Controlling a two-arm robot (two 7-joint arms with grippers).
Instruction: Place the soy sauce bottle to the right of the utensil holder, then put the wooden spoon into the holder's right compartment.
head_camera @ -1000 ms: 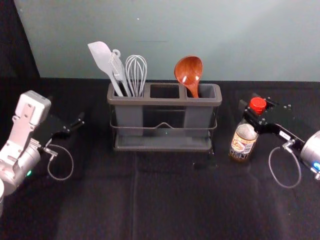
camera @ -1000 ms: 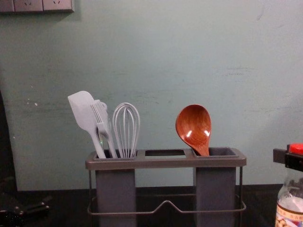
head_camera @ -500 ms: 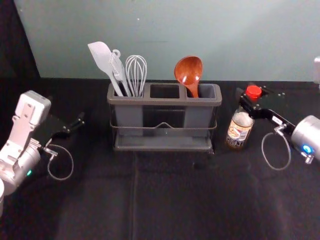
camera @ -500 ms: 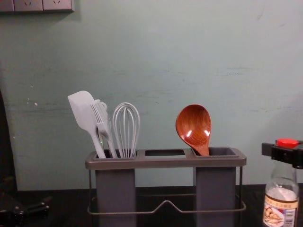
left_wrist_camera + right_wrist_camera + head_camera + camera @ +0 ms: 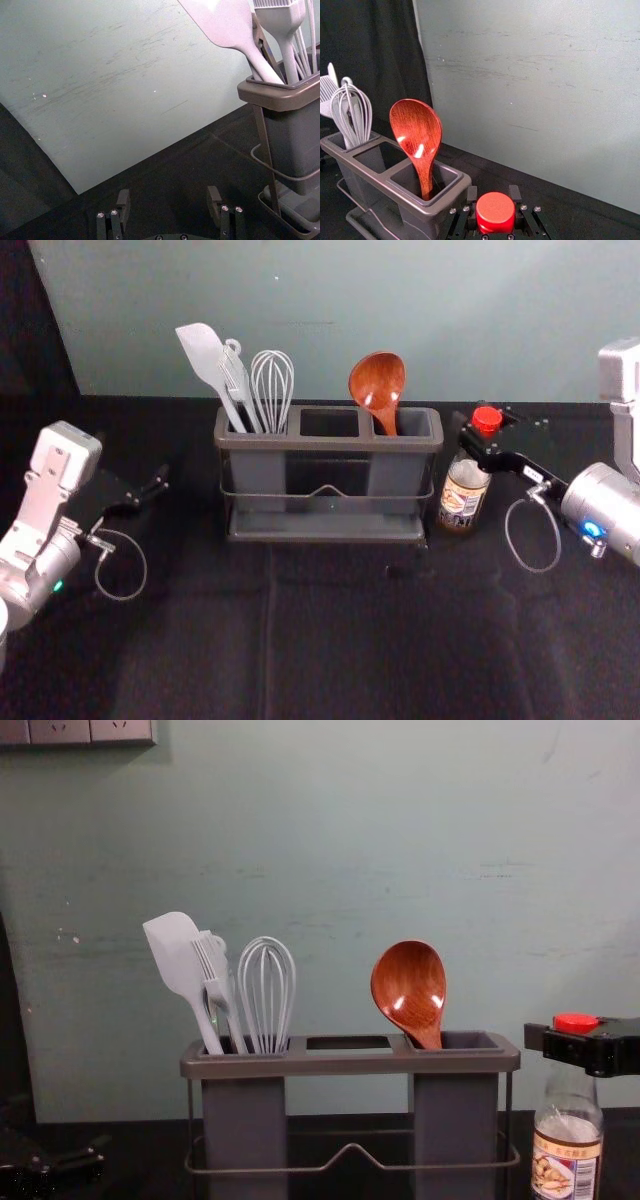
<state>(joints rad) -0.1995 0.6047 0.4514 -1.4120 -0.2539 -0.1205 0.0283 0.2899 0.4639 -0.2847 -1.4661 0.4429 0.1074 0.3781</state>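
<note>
Placing stage, judged well advanced. The soy sauce bottle (image 5: 463, 491) stands nearly upright at 3 o'clock of the utensil holder (image 5: 328, 443), near its end, with the jaws of the right gripper (image 5: 493, 192) clamped on it beneath the red cap (image 5: 487, 419); base contact with the table (image 5: 350, 630) cannot be told. The wooden spoon (image 5: 378, 383) already sits in the right compartment (image 5: 455, 1115), so setting down, release and withdrawal presumably remain. Left gripper (image 5: 168, 194): parked at 9 o'clock, jaws apart. Room for moving lies toward 6 o'clock; the wall (image 5: 500, 320) bounds 12 o'clock.
</note>
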